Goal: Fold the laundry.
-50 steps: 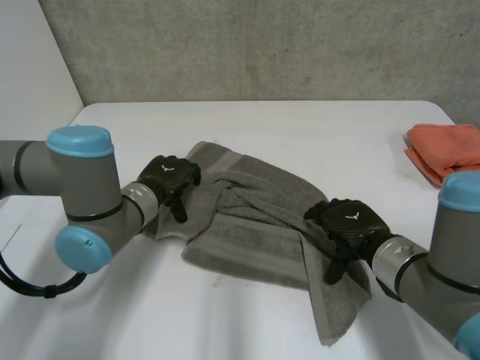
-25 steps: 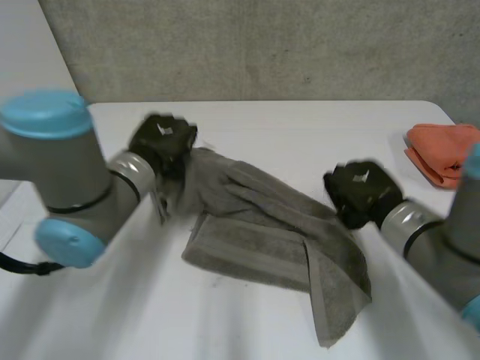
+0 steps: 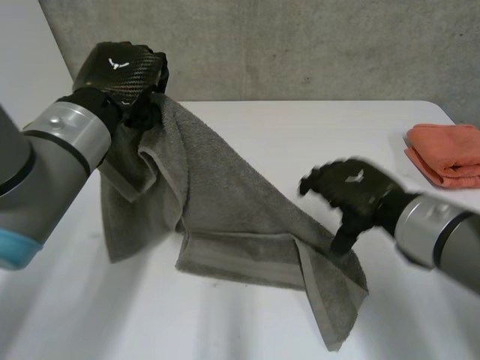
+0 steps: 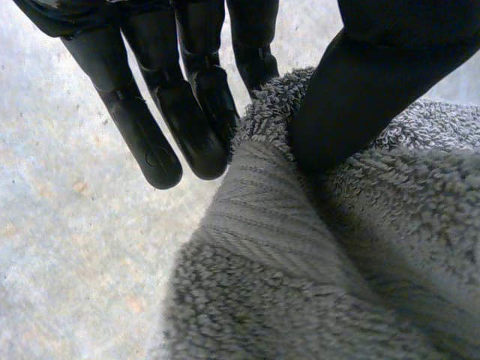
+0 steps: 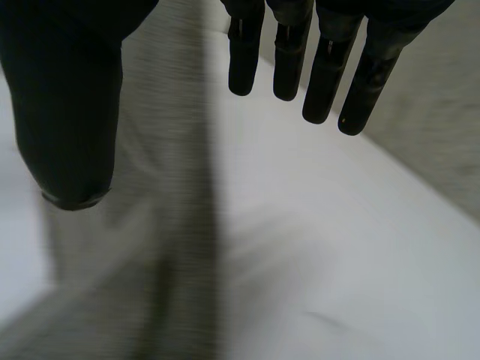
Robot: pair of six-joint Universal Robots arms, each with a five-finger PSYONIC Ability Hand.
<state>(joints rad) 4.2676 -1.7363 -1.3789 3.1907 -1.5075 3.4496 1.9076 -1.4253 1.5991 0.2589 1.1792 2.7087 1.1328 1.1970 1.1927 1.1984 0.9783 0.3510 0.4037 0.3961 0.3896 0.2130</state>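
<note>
A grey towel [image 3: 217, 210] hangs from my left hand [image 3: 124, 71], which is raised high over the table's left side. That hand is shut on the towel's edge, pinched between thumb and fingers [image 4: 187, 120]; the grey towel [image 4: 315, 255] bunches under the thumb. The towel's lower part still lies on the white table [image 3: 300, 127], with a folded strip trailing toward the front. My right hand [image 3: 352, 191] hovers above the towel's right end with straight fingers [image 5: 322, 67] and holds nothing.
A folded orange cloth [image 3: 446, 154] lies at the table's right edge. A grey concrete wall rises behind the table.
My left hand has closed on the towel's left edge and lifted it high. My right hand has let go of the right end and risen off the towel.
</note>
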